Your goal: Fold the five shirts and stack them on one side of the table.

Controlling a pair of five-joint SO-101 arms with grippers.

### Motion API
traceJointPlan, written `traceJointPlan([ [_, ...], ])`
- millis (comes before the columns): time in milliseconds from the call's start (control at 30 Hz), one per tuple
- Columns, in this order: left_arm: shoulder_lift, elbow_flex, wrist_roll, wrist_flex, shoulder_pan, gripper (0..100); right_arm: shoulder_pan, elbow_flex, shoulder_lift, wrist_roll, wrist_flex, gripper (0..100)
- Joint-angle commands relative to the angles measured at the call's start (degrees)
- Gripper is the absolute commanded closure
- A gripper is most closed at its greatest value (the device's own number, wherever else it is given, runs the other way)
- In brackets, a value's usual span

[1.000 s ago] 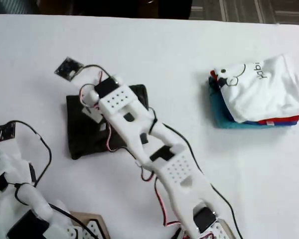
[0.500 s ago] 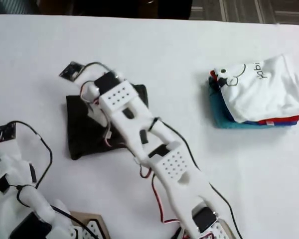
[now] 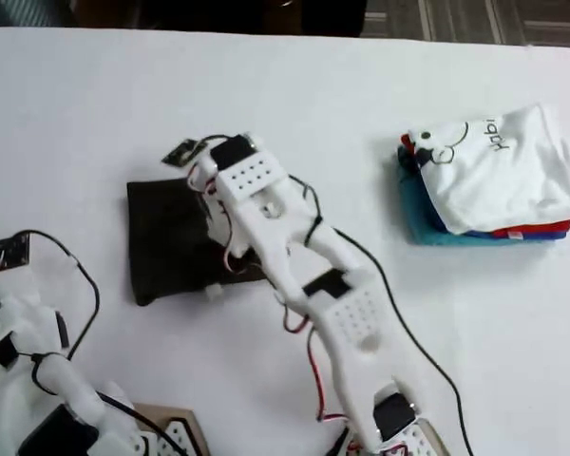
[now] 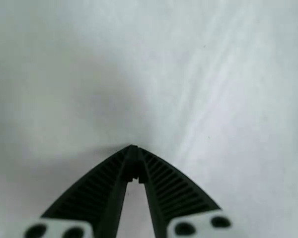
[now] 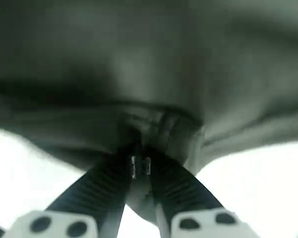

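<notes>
A white table (image 3: 313, 85) spans nearly the whole high view, its cloth-like surface plain and faintly creased, with a strip of dark room floor (image 3: 437, 19) showing beyond the far edge.

The right arm (image 3: 304, 275) stretches from the near edge toward the table's middle, over the black shirt (image 3: 166, 237), which lies flat as a folded dark rectangle left of centre. In the right wrist view, the right gripper (image 5: 139, 166) has its jaws pinched together on a gathered fold of that dark fabric, with white table visible on either side below the cloth.

At the right side of the table, well apart from the black shirt, sits the stack of folded shirts (image 3: 484, 180): a white shirt with a printed cartoon figure (image 3: 499, 161) lies on top, and blue, red and teal edges show beneath it.

The left arm (image 3: 28, 380) is at the near left corner, beside a brown base plate (image 3: 176, 427). Its wrist view shows the left gripper (image 4: 133, 163) with its ribbed black jaws closed tip to tip, holding nothing, above bare white table.
</notes>
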Motion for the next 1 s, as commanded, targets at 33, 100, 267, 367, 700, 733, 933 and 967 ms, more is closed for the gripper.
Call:
traceJointPlan([
  [33, -1.7, 0.1, 0.7, -0.6, -0.4, 97, 0.7, 10.0, -15.8, -0.1, 1.2, 97.9],
  [100, -1.7, 0.1, 0.7, -0.6, -0.4, 97, 0.7, 10.6, -18.5, -0.2, -1.6, 97.9],
  [267, -1.7, 0.1, 0.7, -0.6, -0.4, 97, 0.4, 12.9, -18.0, -0.6, -16.5, 97.9],
  [367, -1.7, 0.1, 0.7, -0.6, -0.4, 97, 0.7, 16.2, -14.2, -0.6, -22.2, 97.9],
  [700, -1.7, 0.1, 0.7, -0.6, -0.4, 97, 3.7, 18.7, -13.3, -0.4, -9.8, 97.9],
  [733, -1.7, 0.1, 0.7, -0.6, -0.4, 97, 4.1, 18.7, -14.5, -0.3, -8.1, 97.9],
  [933, -1.7, 0.1, 0.7, -0.6, -0.4, 97, 8.9, 18.3, -21.8, -0.4, -10.5, 97.8],
  [967, -1.7, 0.1, 0.7, -0.6, -0.4, 97, 10.3, 18.3, -22.4, -0.5, -14.5, 97.8],
])
